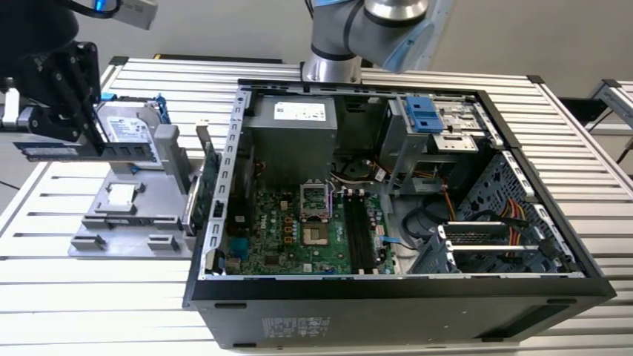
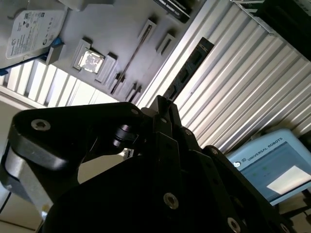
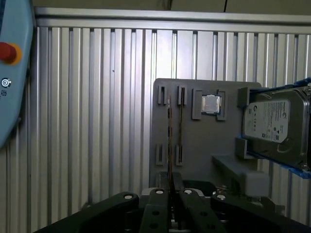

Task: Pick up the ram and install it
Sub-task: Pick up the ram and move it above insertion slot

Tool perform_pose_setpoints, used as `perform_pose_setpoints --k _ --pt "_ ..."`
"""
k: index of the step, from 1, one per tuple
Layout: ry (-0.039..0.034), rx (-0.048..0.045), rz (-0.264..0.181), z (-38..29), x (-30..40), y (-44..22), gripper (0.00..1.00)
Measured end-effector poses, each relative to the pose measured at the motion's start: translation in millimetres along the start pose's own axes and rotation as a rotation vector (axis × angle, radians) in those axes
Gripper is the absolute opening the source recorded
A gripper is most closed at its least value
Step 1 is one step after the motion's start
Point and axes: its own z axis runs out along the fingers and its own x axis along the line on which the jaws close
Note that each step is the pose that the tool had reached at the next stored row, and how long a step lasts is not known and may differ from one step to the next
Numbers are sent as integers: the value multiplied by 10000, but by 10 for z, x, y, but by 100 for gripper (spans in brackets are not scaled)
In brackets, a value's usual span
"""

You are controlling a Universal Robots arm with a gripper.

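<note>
Currently we list: ram (image 1: pixel 129 149) clamped between jaws of gripper (image 1: pixel 91 141), aloft near tray (image 1: pixel 109 222); not yet in case (image 1: pixel 396 311), install outstanding.

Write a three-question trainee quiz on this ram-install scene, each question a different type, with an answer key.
1. True or false: the ram is already seated inside the computer case.
2. Multiple choice: which item stands in the grey fixture? A. hard drive with blue rails B. keyboard C. mouse
3. Fill in the blank: the gripper is shut on the ____.

Key
1. False: it is held outside the case, above the fixture.
2. A
3. ram
</note>
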Motion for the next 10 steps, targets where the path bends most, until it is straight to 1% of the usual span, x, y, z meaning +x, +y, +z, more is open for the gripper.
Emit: perform_pose_setpoints --k 10 --pt "0 -3 1 -6 1 -150 0"
